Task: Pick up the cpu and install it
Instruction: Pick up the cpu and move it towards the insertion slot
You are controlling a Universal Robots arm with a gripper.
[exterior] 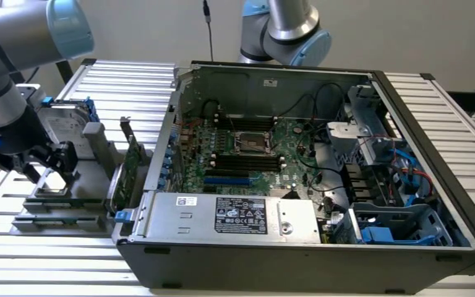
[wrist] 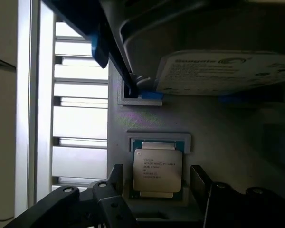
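The cpu point(wrist: 157, 172), a small square chip with a silver-grey printed lid, lies flat in a recess of the grey holder point(wrist: 228, 137). My gripper point(wrist: 156, 179) is open and low over it. One black finger point(wrist: 115, 176) stands on one side of the chip and the other on the opposite side, each with a small gap to it. In the exterior view the gripper point(exterior: 47, 164) hangs over the grey holder point(exterior: 56, 207) at the exterior view's left, with the pale cpu point(exterior: 54, 179) between its fingers. The motherboard socket point(exterior: 252, 143) lies open inside the computer case point(exterior: 444, 210).
A silver hard drive point(wrist: 218, 71) with blue brackets stands in the holder just beyond the chip, also seen as the hard drive point(exterior: 60, 124). A green expansion card point(exterior: 126, 176) stands upright between holder and case. A second arm's elbow point(exterior: 291, 37) hangs behind the case.
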